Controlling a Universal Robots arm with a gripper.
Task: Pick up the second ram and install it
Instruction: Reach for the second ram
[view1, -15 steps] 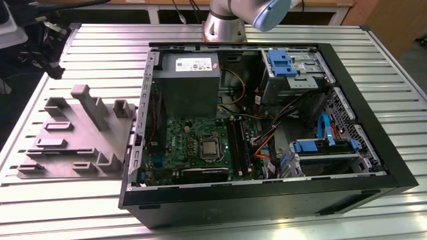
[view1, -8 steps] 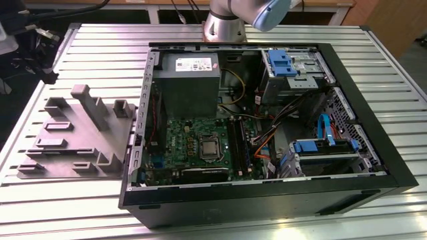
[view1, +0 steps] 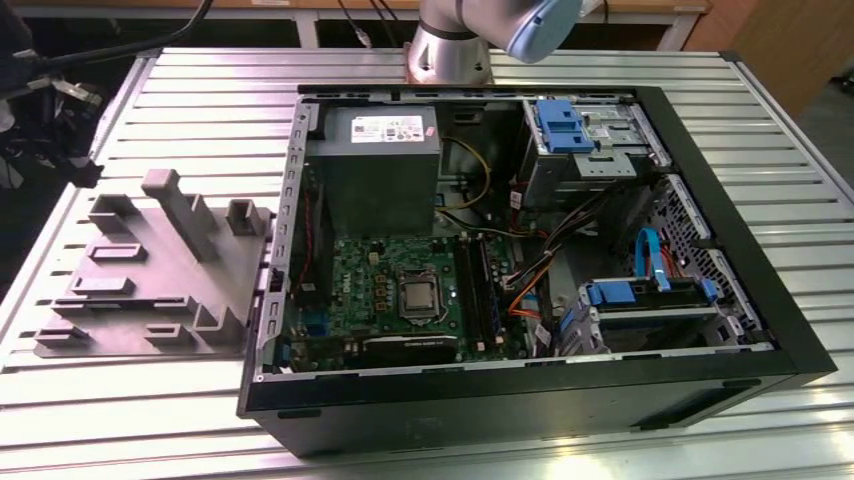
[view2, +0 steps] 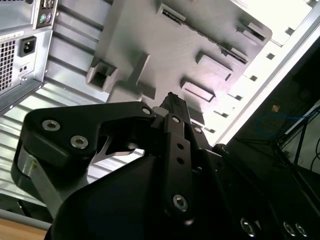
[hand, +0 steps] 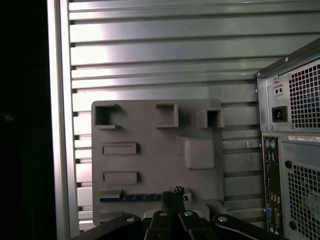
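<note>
Some of the second ram (hand: 131, 198) behind pincer (hand: 173, 192)

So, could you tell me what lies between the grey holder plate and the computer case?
Just bare ribbed table between plate and case, in the first wrist view.

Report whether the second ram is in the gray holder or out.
In: the second ram lies along one edge of the gray holder.

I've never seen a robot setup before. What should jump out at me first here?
An open computer case lies on its side on a ribbed metal table, its green board showing. At the exterior view's left sits a grey holder tray; in the first wrist view the robot's hand hangs close to a blue memory stick lying in that tray.
</note>
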